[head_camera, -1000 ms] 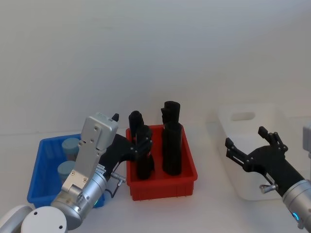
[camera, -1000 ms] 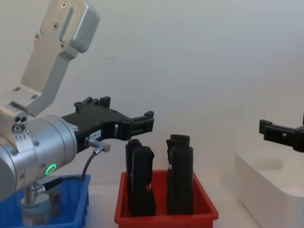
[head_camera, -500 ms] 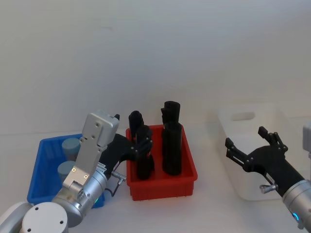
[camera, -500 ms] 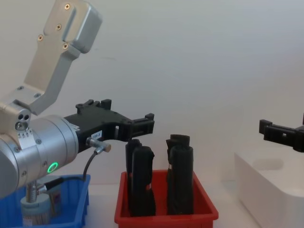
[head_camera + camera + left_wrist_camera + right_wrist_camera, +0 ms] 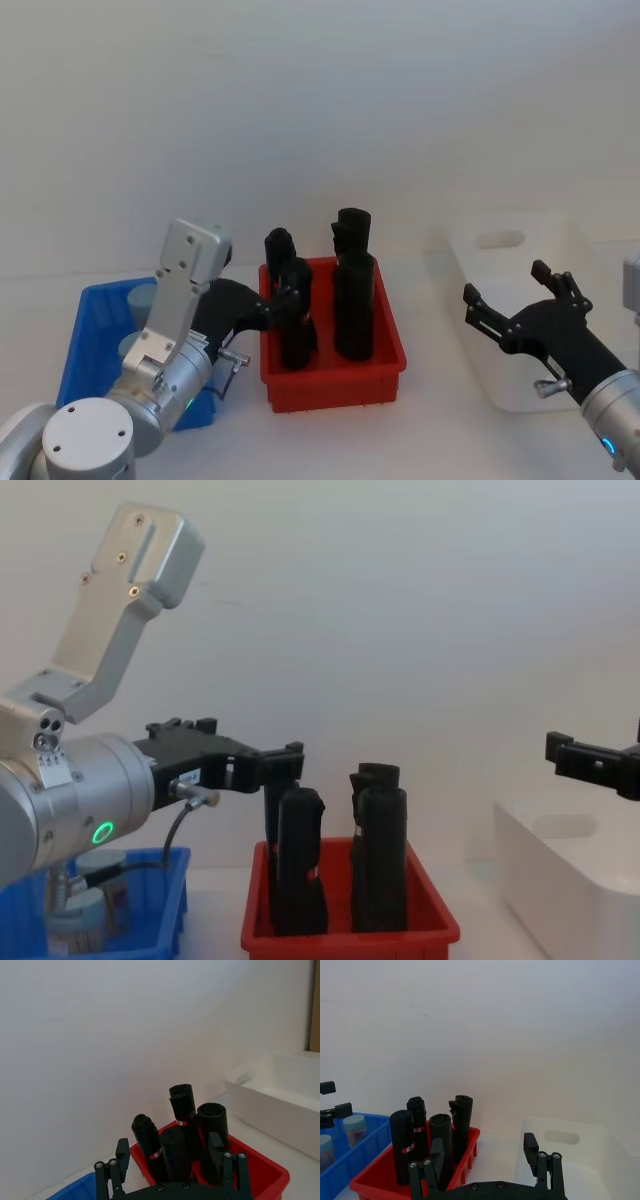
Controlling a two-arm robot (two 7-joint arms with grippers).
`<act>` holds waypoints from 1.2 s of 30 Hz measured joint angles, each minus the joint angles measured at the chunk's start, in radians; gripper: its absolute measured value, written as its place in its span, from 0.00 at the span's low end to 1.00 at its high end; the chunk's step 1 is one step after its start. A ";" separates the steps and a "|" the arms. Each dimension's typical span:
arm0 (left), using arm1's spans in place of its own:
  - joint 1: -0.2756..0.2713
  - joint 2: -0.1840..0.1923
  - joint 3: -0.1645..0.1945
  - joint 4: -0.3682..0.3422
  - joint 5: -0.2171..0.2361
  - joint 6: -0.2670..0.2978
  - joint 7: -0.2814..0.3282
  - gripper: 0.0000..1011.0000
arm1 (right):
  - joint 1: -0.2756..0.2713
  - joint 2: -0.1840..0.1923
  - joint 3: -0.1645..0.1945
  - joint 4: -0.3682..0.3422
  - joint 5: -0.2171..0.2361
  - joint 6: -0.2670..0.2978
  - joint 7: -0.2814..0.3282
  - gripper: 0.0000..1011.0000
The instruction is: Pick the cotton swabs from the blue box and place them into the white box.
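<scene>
Over a white table [image 5: 430, 430] by a bare wall [image 5: 320, 100], the left gripper [image 5: 169, 1152] near the blue box [image 5: 72, 360] and the right gripper [image 5: 505, 283] near the white box [image 5: 545, 232] had jaws apart.

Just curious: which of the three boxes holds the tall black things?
The red box, standing between the blue box and the white box; the black things stand upright in it.

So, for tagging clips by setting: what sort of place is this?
Likely a robot test bench: white table, a blue box, red bin and white box in a row, left gripper and right gripper open above.
</scene>
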 joint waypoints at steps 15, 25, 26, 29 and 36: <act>-0.023 -0.004 -0.041 0.069 -0.086 0.077 0.039 0.99 | 0.000 0.000 0.000 0.000 0.000 0.000 0.000 0.99; -0.038 -0.004 -0.069 0.123 -0.135 0.114 0.062 0.99 | 0.000 0.000 0.000 0.000 0.000 0.000 0.000 0.99; -0.040 -0.004 -0.071 0.128 -0.137 0.116 0.063 0.99 | 0.000 0.000 0.000 0.000 0.000 0.000 0.000 0.99; -0.043 -0.003 -0.079 0.141 -0.147 0.124 0.070 0.99 | 0.000 0.000 0.000 0.000 0.000 0.000 0.000 0.99; -0.051 -0.002 -0.093 0.175 -0.158 0.142 0.085 0.99 | 0.000 0.000 0.000 0.000 0.000 0.000 0.000 0.99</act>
